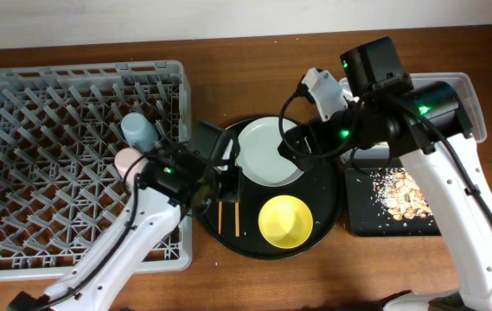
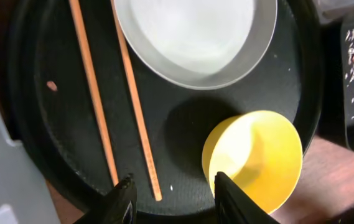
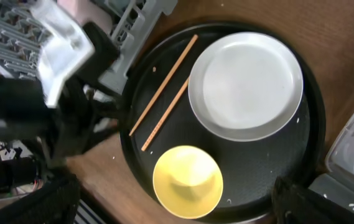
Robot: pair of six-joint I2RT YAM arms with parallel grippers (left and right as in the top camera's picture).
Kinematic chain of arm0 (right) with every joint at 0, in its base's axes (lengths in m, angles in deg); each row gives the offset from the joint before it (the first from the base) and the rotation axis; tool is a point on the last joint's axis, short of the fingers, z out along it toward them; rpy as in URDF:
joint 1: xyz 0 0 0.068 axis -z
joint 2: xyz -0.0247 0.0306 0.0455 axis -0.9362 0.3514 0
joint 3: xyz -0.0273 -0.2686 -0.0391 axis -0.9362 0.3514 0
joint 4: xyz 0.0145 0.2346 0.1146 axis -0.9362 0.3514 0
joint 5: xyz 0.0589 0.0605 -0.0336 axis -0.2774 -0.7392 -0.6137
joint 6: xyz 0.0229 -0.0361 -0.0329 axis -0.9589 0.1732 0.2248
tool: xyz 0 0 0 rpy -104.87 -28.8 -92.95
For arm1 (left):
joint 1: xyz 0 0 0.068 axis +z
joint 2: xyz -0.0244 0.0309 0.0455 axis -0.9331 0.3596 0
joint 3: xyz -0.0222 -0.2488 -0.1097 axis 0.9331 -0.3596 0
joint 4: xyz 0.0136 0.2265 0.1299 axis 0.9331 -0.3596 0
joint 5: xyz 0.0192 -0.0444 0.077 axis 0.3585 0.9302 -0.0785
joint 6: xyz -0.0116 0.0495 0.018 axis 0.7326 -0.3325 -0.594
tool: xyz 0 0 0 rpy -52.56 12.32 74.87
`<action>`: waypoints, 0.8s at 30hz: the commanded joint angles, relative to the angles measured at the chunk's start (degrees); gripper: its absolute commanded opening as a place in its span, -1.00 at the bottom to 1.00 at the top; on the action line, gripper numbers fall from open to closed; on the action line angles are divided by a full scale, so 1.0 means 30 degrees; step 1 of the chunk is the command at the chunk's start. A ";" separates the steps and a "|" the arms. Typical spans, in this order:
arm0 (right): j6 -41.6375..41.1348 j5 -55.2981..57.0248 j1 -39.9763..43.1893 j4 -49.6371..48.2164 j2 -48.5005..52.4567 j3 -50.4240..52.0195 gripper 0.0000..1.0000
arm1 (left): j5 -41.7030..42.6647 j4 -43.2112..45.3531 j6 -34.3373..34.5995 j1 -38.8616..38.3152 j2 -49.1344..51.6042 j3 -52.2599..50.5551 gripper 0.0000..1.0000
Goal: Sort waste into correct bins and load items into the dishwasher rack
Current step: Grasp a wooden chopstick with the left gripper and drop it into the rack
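**Mia:** What is the left claw (image 2: 173, 198) doing?

**Tom:** Its two fingers (image 2: 125, 200) are a bit apart. It holds nothing. It hangs low over the left edge of the round black tray (image 2: 33, 130). The end of one of the chopsticks (image 2: 136, 112) shows in the gap. I cannot tell if a finger touches it.

**Mia:** And the right claw (image 3: 177, 183)?

**Tom:** It is open very wide and it is empty too. It hangs over the back of the same tray, near the plate (image 1: 267, 151).

**Mia:** Where do the things lie on that tray?

**Tom:** The two chopsticks lie side by side by the left edge. The plate is at the back edge and the yellow bowl (image 1: 284, 221) is at the front edge. They do not touch. One small crumb (image 2: 51, 86) lies left of the chopsticks.

**Mia:** And the cups?

**Tom:** They are in the dishwasher rack (image 1: 81, 71), by its right edge. The light-blue cup (image 1: 138, 130) is just behind the pink cup (image 1: 129, 161). The rack sits at the left side of the table (image 1: 246, 285).

**Mia:** Where are the bins?

**Tom:** The shallow black tray (image 1: 362, 220) is by the table's right edge, with the food scraps (image 1: 401, 194) in it. The clear tub (image 1: 470, 95) is behind it, near the back right corner. The right arm hides most of the tub.
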 commanded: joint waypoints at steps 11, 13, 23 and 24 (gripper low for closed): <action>-0.2237 0.3155 0.5814 -0.0138 0.0051 0.0066 0.98 | -0.1625 0.2470 0.0947 -0.1158 0.5326 -0.1195 -0.35; -0.2237 0.3155 0.5792 -0.0138 0.0051 0.0066 0.97 | -0.2339 0.3191 0.0954 -0.1158 0.5778 -0.1195 -0.49; -0.2237 0.3155 0.5792 -0.0138 0.0051 0.0066 0.97 | -0.3424 0.4983 0.0954 -0.1158 0.8189 -0.1195 -0.86; -0.2237 0.3155 0.5792 -0.0138 0.0051 0.0066 0.97 | -0.3417 0.4983 0.0954 -0.1158 0.8189 -0.1188 -0.99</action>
